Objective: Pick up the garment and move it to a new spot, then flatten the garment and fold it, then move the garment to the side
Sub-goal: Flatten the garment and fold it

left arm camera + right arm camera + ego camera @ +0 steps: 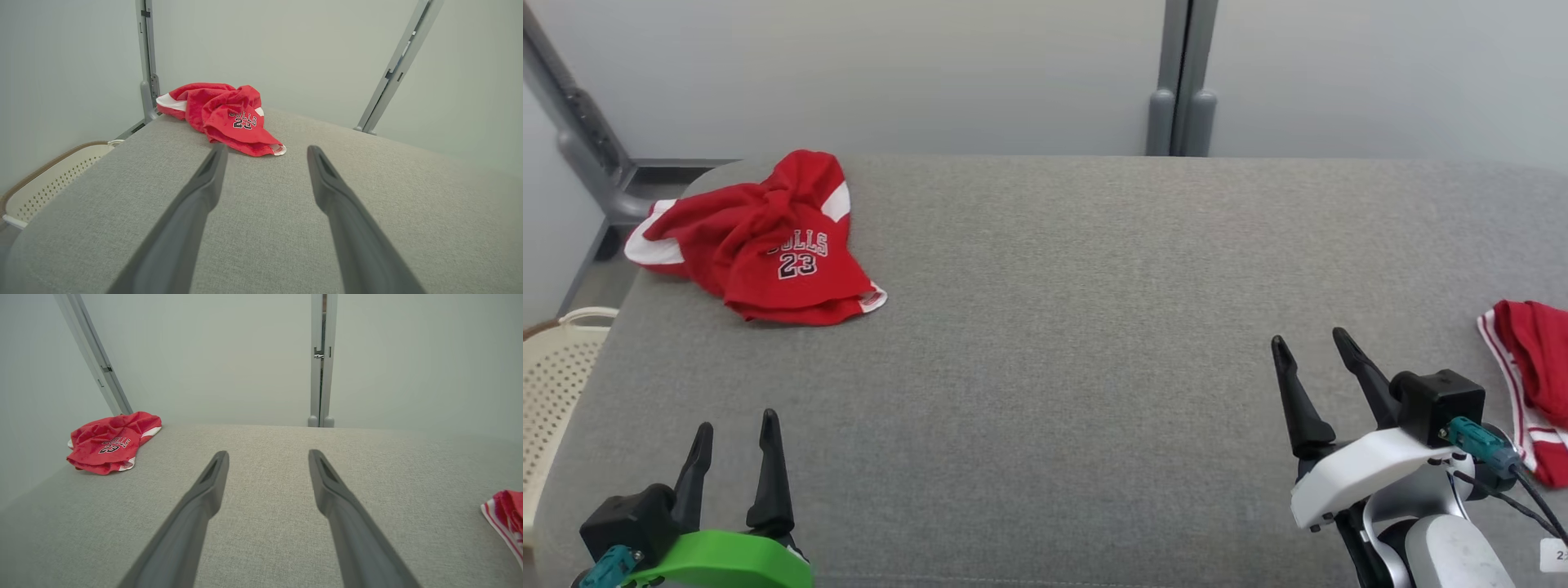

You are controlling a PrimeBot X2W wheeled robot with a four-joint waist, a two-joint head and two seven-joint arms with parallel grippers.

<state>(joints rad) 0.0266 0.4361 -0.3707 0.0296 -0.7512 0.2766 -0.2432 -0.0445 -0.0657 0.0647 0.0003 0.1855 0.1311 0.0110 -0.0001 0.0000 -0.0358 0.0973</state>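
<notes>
Nearest, the left gripper (736, 423) and the right gripper (1308, 337) are seen low over the near side of the grey upholstered surface (1078, 327). The fingers of each are spread wide and nothing is held. Near the right gripper, at the surface's right edge, a second red-and-white garment (1531, 376) is laid. The crumpled red jersey (768, 245), judged to be the task's garment, is found ahead of the left gripper at the far left corner, well apart from both; the left arm is nearer. Its long axis is laid roughly across, left to right. A perforated basket (560, 384) is seen off the left edge, and the room is closed behind by a pale wall (931, 65) and grey posts (1180, 82).
</notes>
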